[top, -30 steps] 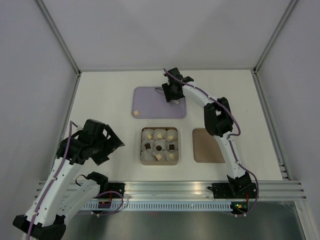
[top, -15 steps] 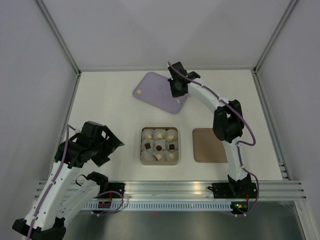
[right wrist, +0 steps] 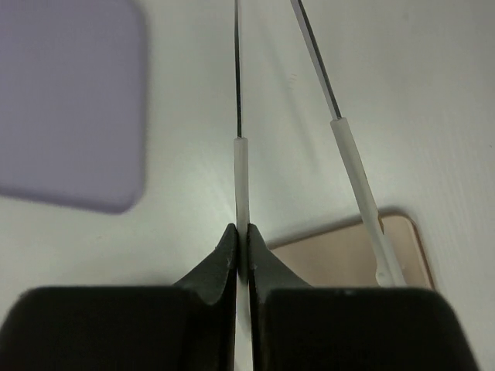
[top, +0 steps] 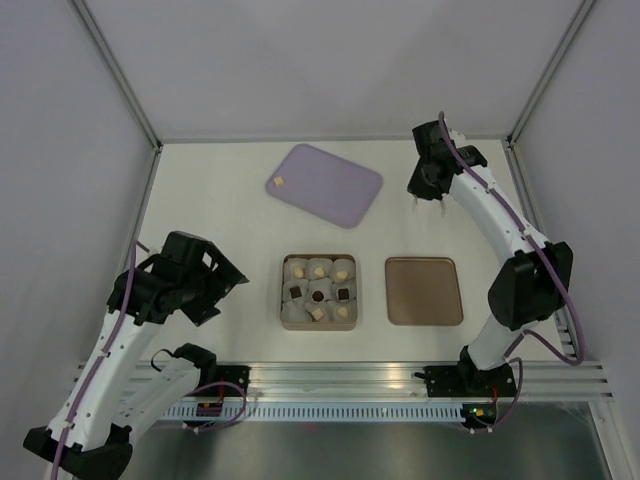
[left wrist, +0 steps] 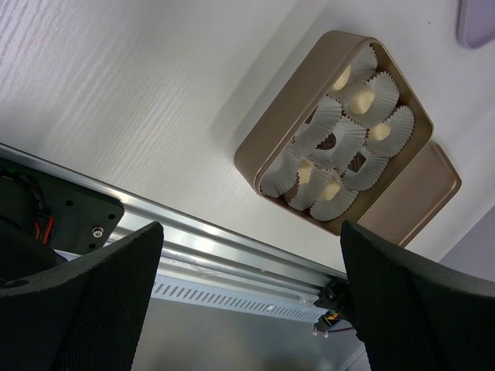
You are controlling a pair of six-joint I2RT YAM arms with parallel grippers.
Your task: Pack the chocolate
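Observation:
The gold box [top: 283, 322] at the table's middle holds white paper cups with tan and dark chocolate pieces [top: 318, 295]; it also shows in the left wrist view [left wrist: 274, 127]. One tan chocolate cube [top: 279, 182] lies on the purple mat [top: 330, 188]. My right gripper [top: 428, 192] is at the back right, past the mat, shut on one leg of thin tweezers [right wrist: 241, 166]; the other leg stands free to the right. My left gripper [top: 218, 285] is open and empty, left of the box.
The flat brown lid [top: 423, 291] lies right of the box and shows under the tweezers in the right wrist view [right wrist: 332, 251]. An aluminium rail [top: 340, 378] runs along the near edge. Grey walls enclose the table.
My right gripper swung from over the purple mat to the right of it. The mat turned and shifted, carrying the tan cube toward the back. My left arm stayed nearly still.

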